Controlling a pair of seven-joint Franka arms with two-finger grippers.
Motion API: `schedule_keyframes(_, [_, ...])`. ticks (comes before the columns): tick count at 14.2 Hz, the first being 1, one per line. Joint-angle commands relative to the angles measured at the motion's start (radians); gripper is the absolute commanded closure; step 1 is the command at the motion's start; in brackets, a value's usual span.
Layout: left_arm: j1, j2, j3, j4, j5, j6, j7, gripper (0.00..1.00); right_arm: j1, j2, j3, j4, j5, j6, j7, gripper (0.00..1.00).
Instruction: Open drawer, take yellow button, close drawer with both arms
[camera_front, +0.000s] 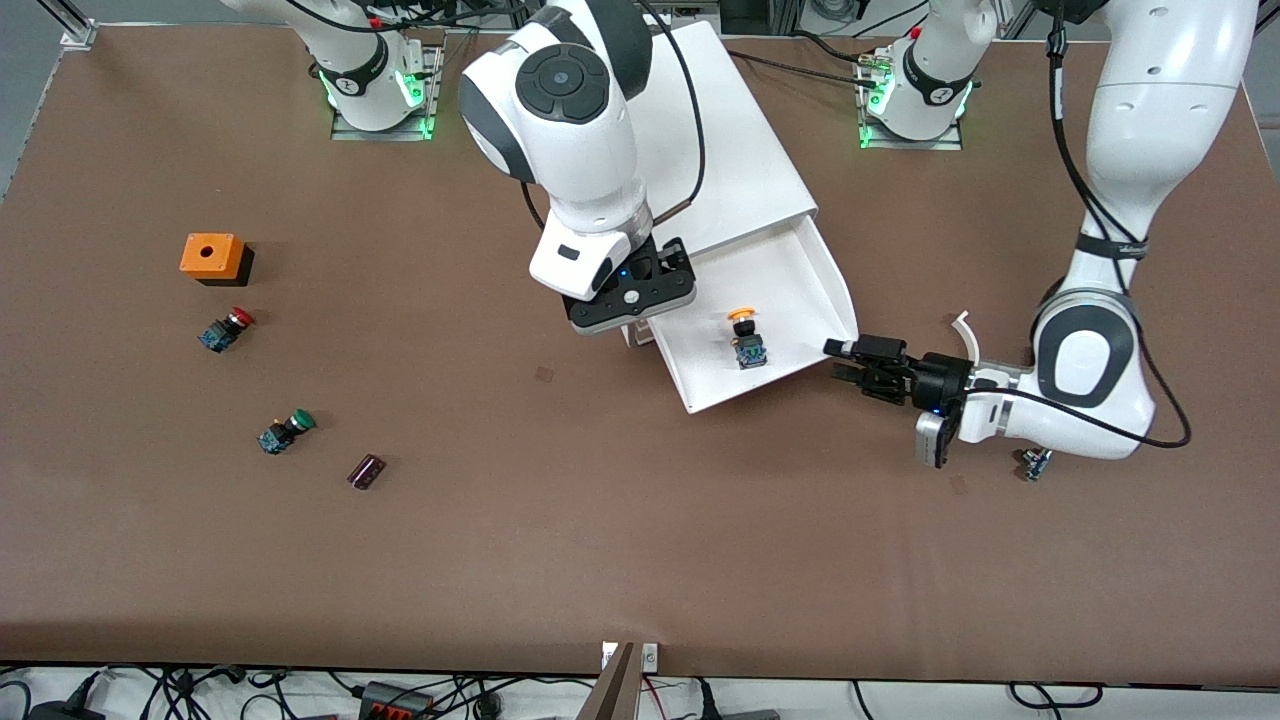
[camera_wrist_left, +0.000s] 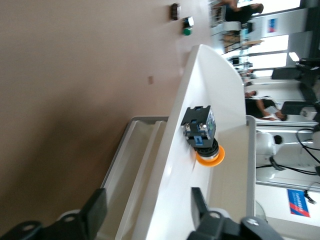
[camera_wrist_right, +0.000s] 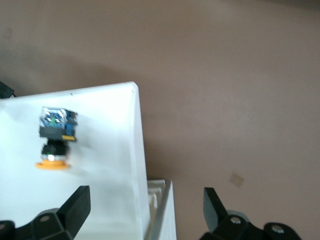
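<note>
The drawer (camera_front: 790, 290), the top one of the white cabinet (camera_front: 720, 150), is pulled out toward the front camera. The orange-capped button (camera_front: 745, 340) lies in it on its side. My left gripper (camera_front: 838, 361) is open at the drawer's front corner toward the left arm's end. In the left wrist view (camera_wrist_left: 147, 210) its fingers straddle the drawer's front wall (camera_wrist_left: 210, 85), with the button (camera_wrist_left: 202, 135) ahead of them. My right gripper (camera_front: 632, 318) is open over the drawer's corner at the right arm's end. The right wrist view (camera_wrist_right: 145, 205) shows the drawer (camera_wrist_right: 100, 115) and button (camera_wrist_right: 55, 135).
Toward the right arm's end of the table stand an orange box (camera_front: 212, 257), a red-capped button (camera_front: 227, 330), a green-capped button (camera_front: 285, 432) and a small dark block (camera_front: 366, 471). A small part (camera_front: 1035, 463) lies under the left arm. A lower drawer's rim (camera_wrist_left: 135, 150) shows beneath.
</note>
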Motion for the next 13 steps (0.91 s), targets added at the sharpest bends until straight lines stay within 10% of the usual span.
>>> schedule_keyframes(1, [-0.003,-0.052,-0.005,0.113,0.189,-0.068,-0.202,0.00,0.024,0.045,-0.006,0.043,0.001,0.072,0.049,0.00])
schedule_keyframes(9, [-0.135,-0.123,-0.020,0.398,0.967,-0.098,-0.450,0.00,0.063,0.094,-0.006,0.063,-0.001,0.241,0.055,0.00])
schedule_keyframes(13, [-0.129,-0.106,-0.007,0.447,1.037,0.023,-0.451,0.00,0.106,0.135,-0.017,0.063,-0.002,0.293,0.064,0.00])
